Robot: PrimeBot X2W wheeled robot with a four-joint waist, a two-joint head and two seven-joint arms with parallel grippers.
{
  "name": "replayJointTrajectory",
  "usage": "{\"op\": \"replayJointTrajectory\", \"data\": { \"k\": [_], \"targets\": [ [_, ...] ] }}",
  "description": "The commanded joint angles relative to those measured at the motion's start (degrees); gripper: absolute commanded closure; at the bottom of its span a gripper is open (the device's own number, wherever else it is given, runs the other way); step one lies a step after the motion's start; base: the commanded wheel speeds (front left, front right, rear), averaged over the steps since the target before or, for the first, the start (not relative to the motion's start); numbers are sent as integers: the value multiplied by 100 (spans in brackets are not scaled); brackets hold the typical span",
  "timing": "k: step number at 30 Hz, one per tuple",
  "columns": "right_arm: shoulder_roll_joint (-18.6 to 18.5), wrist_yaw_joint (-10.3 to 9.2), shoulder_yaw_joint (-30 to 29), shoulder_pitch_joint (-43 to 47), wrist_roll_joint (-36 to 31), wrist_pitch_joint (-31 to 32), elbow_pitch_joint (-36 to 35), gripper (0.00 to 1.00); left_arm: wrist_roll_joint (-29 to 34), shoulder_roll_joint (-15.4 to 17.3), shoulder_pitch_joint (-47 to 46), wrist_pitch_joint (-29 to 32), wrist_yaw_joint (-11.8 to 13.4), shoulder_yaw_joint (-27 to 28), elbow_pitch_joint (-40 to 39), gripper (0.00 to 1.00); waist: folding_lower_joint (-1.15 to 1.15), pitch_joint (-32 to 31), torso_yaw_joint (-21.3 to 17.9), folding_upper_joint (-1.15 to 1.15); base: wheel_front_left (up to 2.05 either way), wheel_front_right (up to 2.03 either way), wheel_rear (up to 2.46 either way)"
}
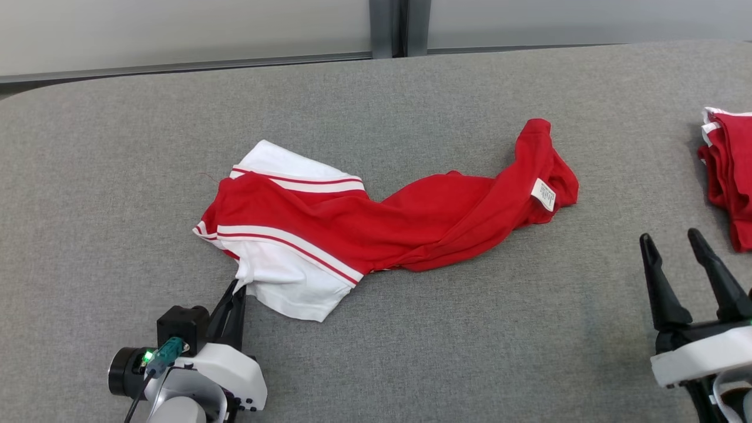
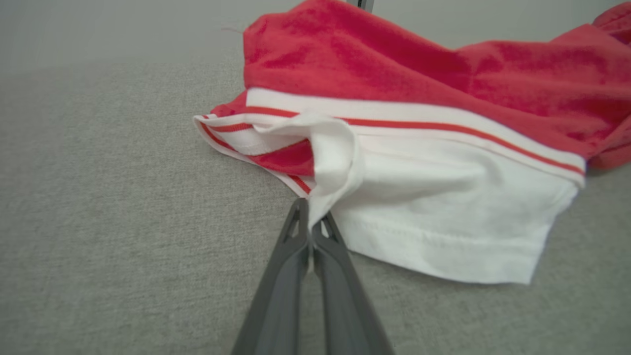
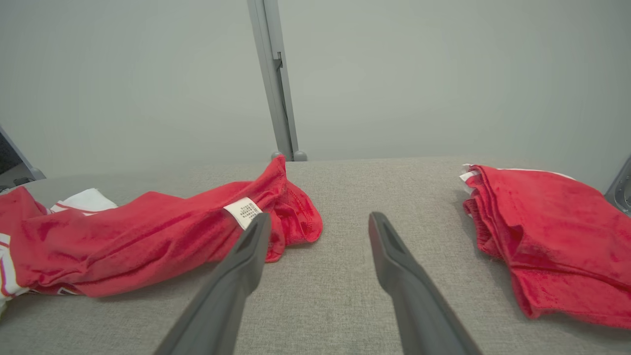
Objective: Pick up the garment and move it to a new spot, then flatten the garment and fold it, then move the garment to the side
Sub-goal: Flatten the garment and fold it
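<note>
While left gripper (image 1: pixel 238 287) is clamping shut on white edge of garment (image 1: pixel 411 220), rest is lying ahead & to its right; right gripper (image 1: pixel 671 236) is hovering open w/ garment's tagged end just to its left.

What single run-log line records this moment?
phase: grasp | left fingers: shut on garment white edge | right fingers: open, free | garment: crumpled on table

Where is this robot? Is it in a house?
Probably a robot practice room, not a home: a grey cloth-covered table, bare pale wall panels, and a folded red pile near the red-and-white garment.
</note>
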Motion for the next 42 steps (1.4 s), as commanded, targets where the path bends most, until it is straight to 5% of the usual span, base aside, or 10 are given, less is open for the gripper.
{"op": "replayJointTrajectory", "data": {
  "k": [1, 8, 22, 25, 26, 42],
  "targets": [
    [-85, 0, -40, -173, 67, -17, 73, 0, -49, 19, -142, -55, -2, 15, 36, 100, 0, 59, 35, 0, 0, 0, 0],
    [-581, 0, 334, -1103, 396, 106, 725, 0, -9, -65, -521, -200, 2, -87, 75, 100, 0, 472, 276, 0, 0, 0, 0],
    [-1249, 0, 2267, -2952, 1488, 370, 2175, 0, 10, -235, -1058, -509, 43, -305, 236, 100, 0, 910, 598, 0, 0, 0, 0],
    [-1385, 0, 2692, -3133, 1764, 366, 2251, 85, 6, -242, -1057, -552, 61, -292, 230, 100, 0, 898, 587, 0, 0, 0, 0],
    [-1425, 0, 2841, -3180, 1881, 377, 2263, 100, 5, -244, -1065, -563, 67, -287, 222, 100, 0, 895, 588, 0, 0, 0, 0],
    [-1893, 0, 3578, -3203, 2661, -806, 2337, 100, -2, -210, -880, -603, 156, -107, 53, 100, 0, 676, 511, 0, 0, 0, 0]
  ]
}}
